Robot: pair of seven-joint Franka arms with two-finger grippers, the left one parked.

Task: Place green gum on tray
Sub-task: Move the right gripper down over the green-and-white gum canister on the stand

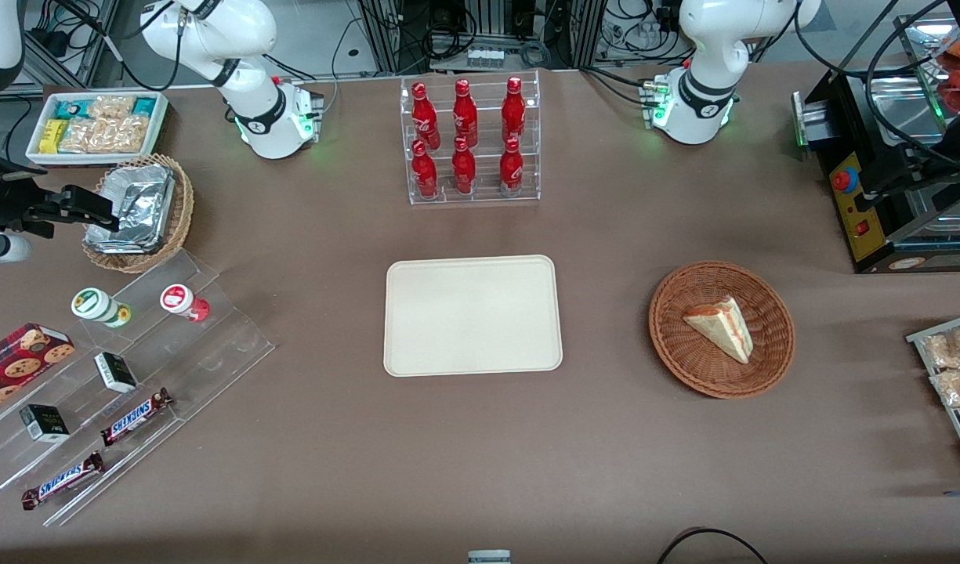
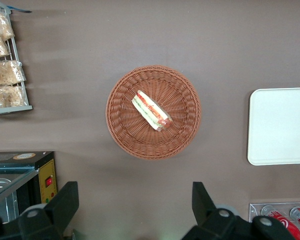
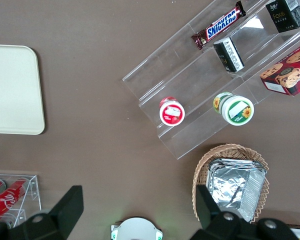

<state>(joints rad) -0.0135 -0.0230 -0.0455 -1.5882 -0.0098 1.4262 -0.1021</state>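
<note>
The green gum [image 1: 97,305] lies on its side on the top step of a clear acrylic stand, beside a similar red-lidded bottle [image 1: 183,301]. It also shows in the right wrist view [image 3: 235,108], white lid with green markings facing the camera. The cream tray [image 1: 472,315] lies flat and empty at the table's middle; its corner shows in the right wrist view [image 3: 12,90]. My gripper [image 1: 99,210] hangs high over the foil basket at the working arm's end, open and empty [image 3: 140,207], farther from the front camera than the gum.
A wicker basket with foil trays [image 1: 139,211] stands beside the stand. The stand's lower steps hold Snickers bars [image 1: 135,415] and small black boxes [image 1: 115,372]; a cookie box [image 1: 17,360] lies alongside. A cola bottle rack [image 1: 472,141] and a sandwich basket [image 1: 721,329] flank the tray.
</note>
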